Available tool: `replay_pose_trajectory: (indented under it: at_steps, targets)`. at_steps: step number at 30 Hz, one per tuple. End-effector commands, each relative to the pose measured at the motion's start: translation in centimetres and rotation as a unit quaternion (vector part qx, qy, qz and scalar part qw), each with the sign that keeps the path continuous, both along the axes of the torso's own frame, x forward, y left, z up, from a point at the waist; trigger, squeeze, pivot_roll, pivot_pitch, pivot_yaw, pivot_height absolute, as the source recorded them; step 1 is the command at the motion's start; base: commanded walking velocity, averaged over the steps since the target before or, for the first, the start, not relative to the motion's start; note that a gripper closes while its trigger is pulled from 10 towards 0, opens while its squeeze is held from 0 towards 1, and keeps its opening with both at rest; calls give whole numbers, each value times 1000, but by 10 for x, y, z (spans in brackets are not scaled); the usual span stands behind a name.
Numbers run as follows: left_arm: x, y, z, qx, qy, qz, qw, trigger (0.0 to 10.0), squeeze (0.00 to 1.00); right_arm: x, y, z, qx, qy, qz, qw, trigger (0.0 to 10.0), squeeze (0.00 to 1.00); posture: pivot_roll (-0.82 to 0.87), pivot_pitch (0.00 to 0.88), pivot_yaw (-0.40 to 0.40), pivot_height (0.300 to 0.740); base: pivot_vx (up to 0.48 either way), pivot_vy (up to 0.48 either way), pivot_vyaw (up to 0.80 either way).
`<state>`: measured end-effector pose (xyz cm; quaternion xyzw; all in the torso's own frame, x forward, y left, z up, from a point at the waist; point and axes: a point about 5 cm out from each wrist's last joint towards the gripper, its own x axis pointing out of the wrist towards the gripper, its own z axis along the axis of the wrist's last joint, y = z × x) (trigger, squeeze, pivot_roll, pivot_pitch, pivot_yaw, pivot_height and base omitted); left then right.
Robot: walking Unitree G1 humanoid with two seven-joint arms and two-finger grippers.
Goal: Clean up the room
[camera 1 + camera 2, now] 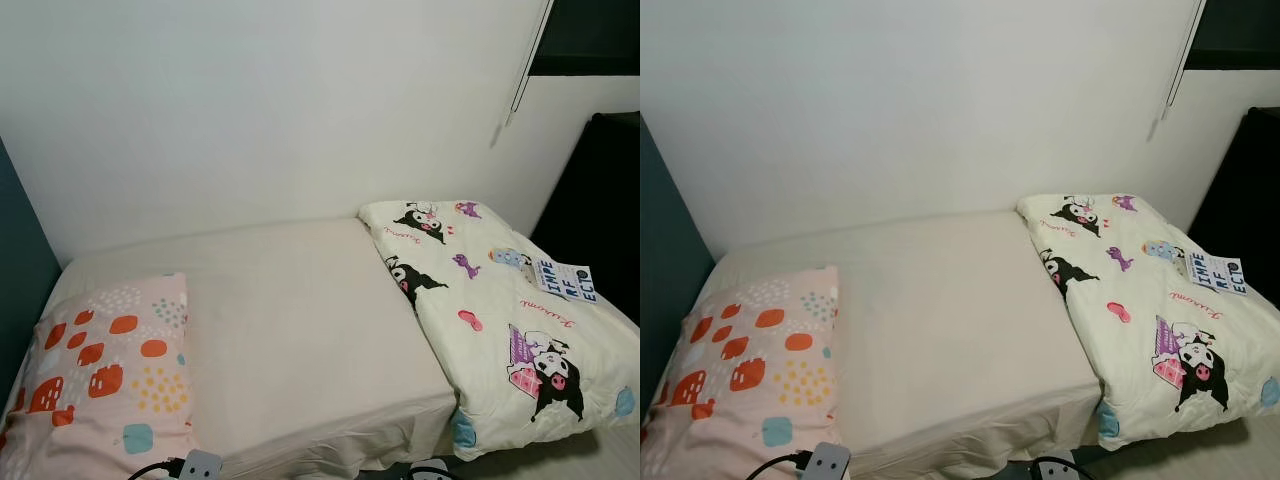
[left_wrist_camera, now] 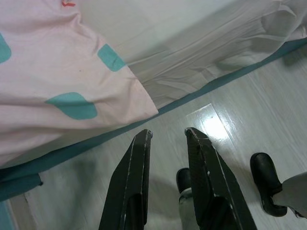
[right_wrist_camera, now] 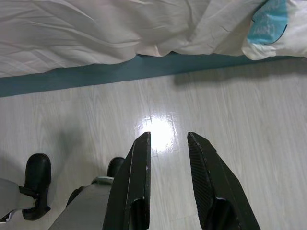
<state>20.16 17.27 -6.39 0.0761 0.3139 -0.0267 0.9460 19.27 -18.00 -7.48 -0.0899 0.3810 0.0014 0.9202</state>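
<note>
Left eye view shows the cartoon-print quilt (image 1: 505, 320) bunched at the bed's right end, soft and floppy we reckon, best pinched at its overhanging corner, while our left gripper (image 2: 168, 136) and right gripper (image 3: 168, 139) hang parted, empty.

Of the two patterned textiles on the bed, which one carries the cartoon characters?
The folded quilt at the bed's right end: cream, printed with black-and-white cartoon characters. The pillow at the left end is pink with orange, yellow and teal blobs.
</note>
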Motion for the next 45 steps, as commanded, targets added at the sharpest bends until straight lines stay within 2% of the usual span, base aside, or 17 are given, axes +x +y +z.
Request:
replay_pose_trajectory:
  at_steps: [1, 14, 45]
  targets:
    - [-2, -2, -1, 2, 0, -8, 1000, 10000, 0, -2, 4, -2, 1, 8, 7, 1000, 10000, 0, 26, 21, -59, 740, 0, 0, 0]
    - [3, -1, 2, 4, -5, -13, 1000, 10000, 0, 3, 5, 0, 1, 5, 15, 1000, 10000, 0, 37, 0, -61, 740, 0, 0, 0]
    - [-4, 1, -1, 9, -1, -26, 1000, 10000, 0, -1, 8, -2, 0, 15, 31, 999, 10000, 0, 51, 2, -61, 740, 0, 0, 0]
